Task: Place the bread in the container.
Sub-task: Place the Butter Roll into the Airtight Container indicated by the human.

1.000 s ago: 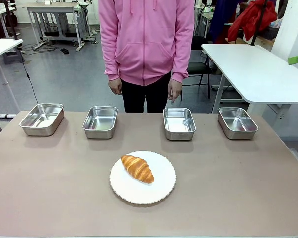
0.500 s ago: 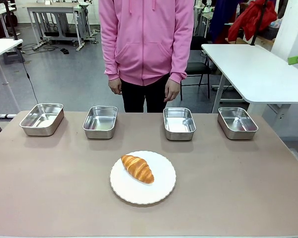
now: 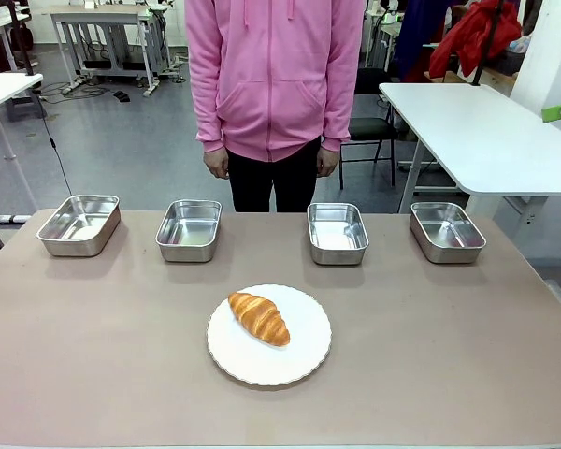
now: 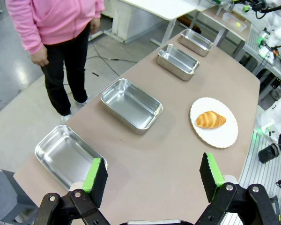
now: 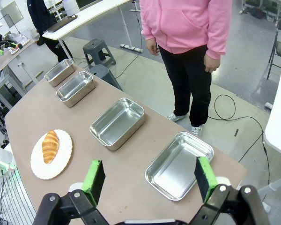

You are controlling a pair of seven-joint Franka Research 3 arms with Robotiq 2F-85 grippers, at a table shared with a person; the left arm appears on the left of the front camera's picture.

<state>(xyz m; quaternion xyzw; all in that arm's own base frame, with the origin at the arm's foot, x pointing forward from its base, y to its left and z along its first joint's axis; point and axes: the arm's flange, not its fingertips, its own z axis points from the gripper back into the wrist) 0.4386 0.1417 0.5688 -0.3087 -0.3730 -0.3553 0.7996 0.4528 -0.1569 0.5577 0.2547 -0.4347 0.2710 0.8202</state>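
On the counter [image 3: 93,355], bread [image 3: 259,318] lies on the plate [image 3: 309,351], untouched; four pans [image 3: 187,251] beyond stand empty. My left claw [image 4: 152,164] and right claw [image 5: 148,164] gape wide, holding nothing. Task not begun: grasp, carry and placing all remain.

Lab or workshop: white worktable [image 3: 477,131], loose cable [image 5: 246,118] on grey floor [image 3: 122,150], stool [image 5: 94,48], more benches [image 3: 103,17] beyond.
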